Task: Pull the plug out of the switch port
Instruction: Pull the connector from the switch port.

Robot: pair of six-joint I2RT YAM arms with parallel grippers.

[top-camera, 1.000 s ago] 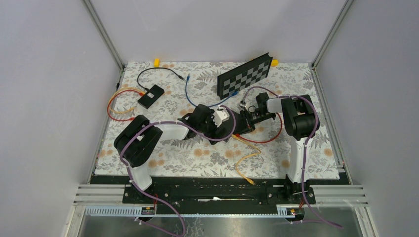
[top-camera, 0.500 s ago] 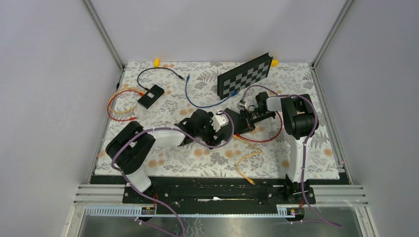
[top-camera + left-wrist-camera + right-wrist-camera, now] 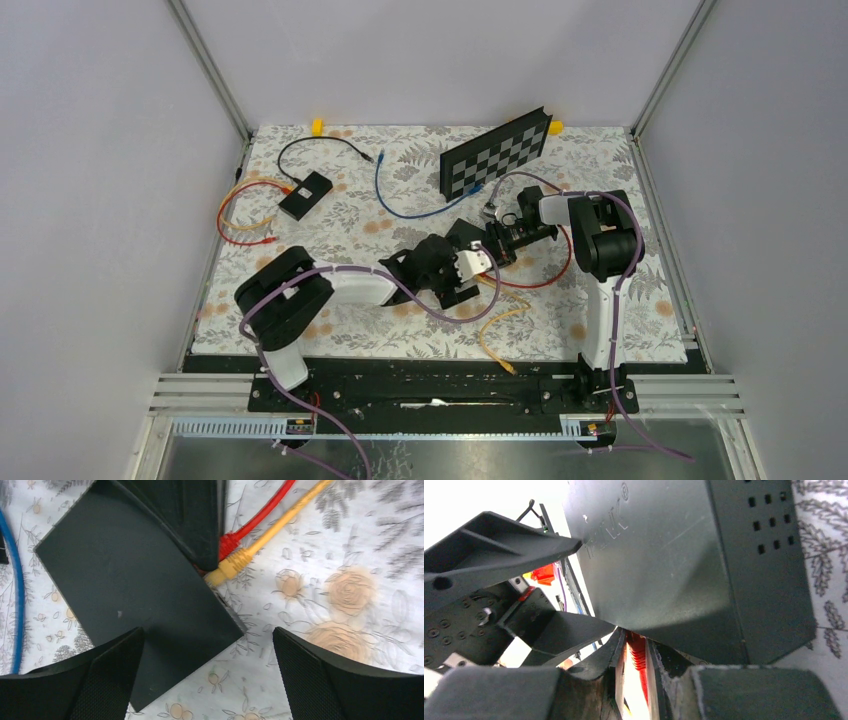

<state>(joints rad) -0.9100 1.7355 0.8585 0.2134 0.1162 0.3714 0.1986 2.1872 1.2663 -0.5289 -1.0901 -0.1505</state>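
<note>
At the middle of the worktop [image 3: 560, 320], our right gripper [image 3: 636, 645] pinches the red plug [image 3: 638, 659] in the switch [image 3: 684, 570], ready to pull. Our left gripper [image 3: 207, 680], wide open and empty, straddles its corner, likely to brace it.

Black switch [image 3: 125, 595] flat, red plug [image 3: 229, 542] apparently inserted

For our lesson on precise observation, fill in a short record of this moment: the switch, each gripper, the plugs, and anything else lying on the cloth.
Switch: black box on the flowered cloth
Left gripper: open, at the switch's corner, gripping nothing
Right gripper: shut on the red plug
Yellow plug: at the switch's edge, beside the red plug
Seating of red plug: hidden, cannot tell
Elsewhere: checkerboard, blue cable, small black box
</note>
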